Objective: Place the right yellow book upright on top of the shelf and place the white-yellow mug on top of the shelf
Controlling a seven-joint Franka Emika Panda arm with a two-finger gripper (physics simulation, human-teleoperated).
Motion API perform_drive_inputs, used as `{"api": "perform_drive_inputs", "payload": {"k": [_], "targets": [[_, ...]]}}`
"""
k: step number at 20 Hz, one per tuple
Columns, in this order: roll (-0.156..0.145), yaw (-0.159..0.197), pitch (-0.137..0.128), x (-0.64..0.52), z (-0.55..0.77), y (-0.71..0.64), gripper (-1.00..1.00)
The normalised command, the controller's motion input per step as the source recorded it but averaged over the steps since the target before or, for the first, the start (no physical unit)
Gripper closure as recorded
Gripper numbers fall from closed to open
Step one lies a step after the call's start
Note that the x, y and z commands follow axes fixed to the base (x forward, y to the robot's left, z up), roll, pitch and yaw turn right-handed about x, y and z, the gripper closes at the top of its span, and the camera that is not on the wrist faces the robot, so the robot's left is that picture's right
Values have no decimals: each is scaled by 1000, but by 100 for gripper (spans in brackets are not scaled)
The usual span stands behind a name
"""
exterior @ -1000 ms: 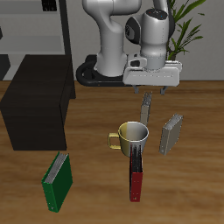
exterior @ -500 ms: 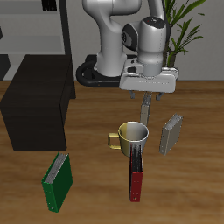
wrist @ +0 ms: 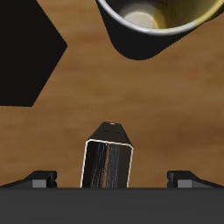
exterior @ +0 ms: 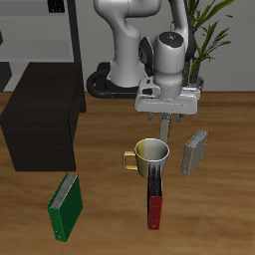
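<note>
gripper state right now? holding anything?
Gripper: open, holding nothing. Its fingers stand wide on either side of the right yellow book, apart from it.

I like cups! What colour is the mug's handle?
Yellow. The mug's handle shows best in the exterior view.

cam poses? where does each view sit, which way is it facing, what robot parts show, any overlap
Exterior view: in front of and above the table, facing back toward the robot's base; shows the arm and gripper.
Wrist view: on the gripper, looking down between the fingertips at a pale book.
Shared: that book, the white-yellow mug, the wooden table.
</note>
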Motion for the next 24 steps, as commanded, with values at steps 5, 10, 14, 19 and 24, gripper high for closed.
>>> {"api": "perform_drive_inputs", "payload": {"k": [5,10,14,19,24], "targets": [[28,-2,35,108,-152,0,100],[13,0,-8,-32,84,-8,100],[0,-9,-32,-48,326,-114,100],[-5,-36,-13,-31,372,-224,100],[-51,-42,-34,-79,563,-473,100]]}}
